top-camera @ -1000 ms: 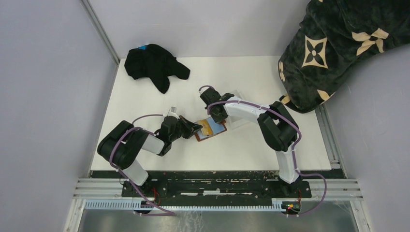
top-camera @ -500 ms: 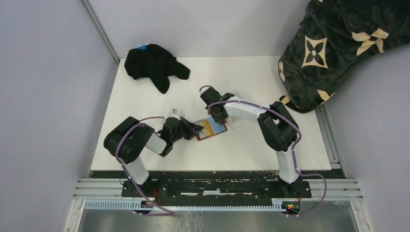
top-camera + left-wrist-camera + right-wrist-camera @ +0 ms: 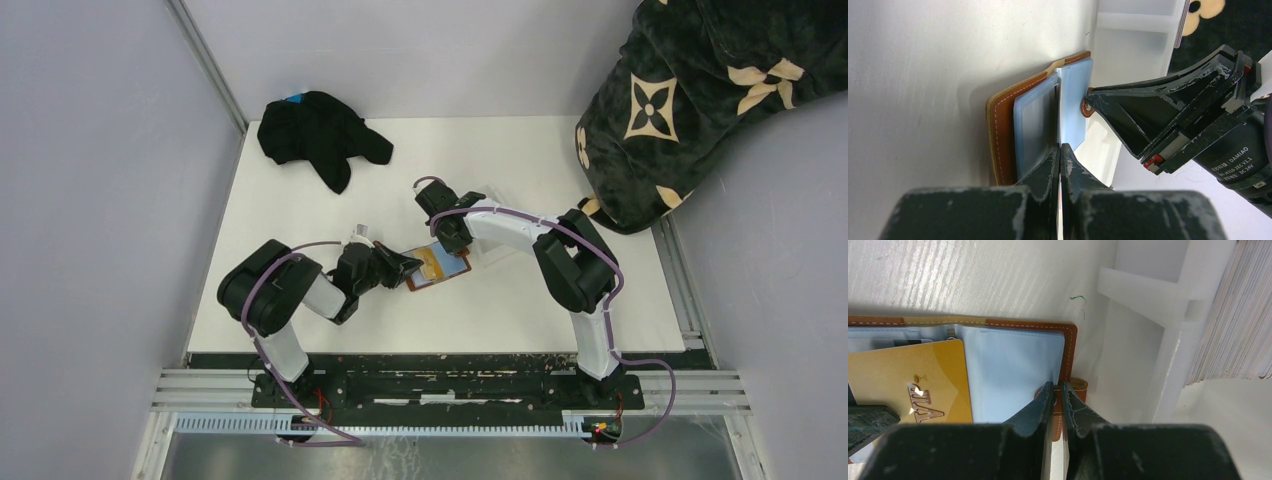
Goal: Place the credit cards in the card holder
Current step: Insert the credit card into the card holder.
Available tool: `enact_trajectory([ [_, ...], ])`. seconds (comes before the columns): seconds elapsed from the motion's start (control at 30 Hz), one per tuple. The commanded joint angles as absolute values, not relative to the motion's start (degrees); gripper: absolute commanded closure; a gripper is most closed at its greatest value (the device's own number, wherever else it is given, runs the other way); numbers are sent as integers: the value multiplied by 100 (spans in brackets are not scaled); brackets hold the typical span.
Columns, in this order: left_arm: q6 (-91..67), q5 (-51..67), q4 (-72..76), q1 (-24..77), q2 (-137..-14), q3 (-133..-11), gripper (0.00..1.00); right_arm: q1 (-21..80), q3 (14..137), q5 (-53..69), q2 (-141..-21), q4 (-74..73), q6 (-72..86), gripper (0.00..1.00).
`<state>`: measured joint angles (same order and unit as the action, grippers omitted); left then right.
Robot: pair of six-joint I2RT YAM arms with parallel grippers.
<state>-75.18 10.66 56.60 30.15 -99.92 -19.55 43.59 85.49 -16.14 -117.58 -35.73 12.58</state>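
Note:
The brown leather card holder [image 3: 446, 270] lies open on the white table, its light blue sleeves [image 3: 1013, 370] facing up. A yellow-orange credit card [image 3: 913, 382] lies partly inside a sleeve. My left gripper [image 3: 408, 265] is shut on that card, which shows edge-on between its fingers [image 3: 1060, 147] at the holder's [image 3: 1003, 125] left side. My right gripper [image 3: 1058, 386] is shut on the holder's right leather edge by the snap tab [image 3: 1075, 385]; from above it [image 3: 452, 243] sits at the holder's far corner. More credit cards [image 3: 1228, 315] stand stacked in the tray.
A clear plastic tray [image 3: 1148, 287] stands right of the holder, under the right arm [image 3: 500, 225]. A black cloth [image 3: 320, 130] lies at the back left. A black patterned blanket [image 3: 700, 90] overhangs the back right corner. Grey walls close in both sides.
The left arm's elbow has swung rightwards while its gripper stayed at the holder with the card. The right arm and the holder have not moved.

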Motion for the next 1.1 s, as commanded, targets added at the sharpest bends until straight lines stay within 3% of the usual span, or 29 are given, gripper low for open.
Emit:
enact_trajectory([
  [0.0, -7615, 1018, 5800, 3043, -9895, -2120, 97, 4347, 8705, -1626, -11680, -3697, 1240, 85],
  [1.07, -6771, 1102, 5321, 3032, -10070, -2402, 97, 4333, 8718, -1608, -11716, -3671, 1263, 85],
])
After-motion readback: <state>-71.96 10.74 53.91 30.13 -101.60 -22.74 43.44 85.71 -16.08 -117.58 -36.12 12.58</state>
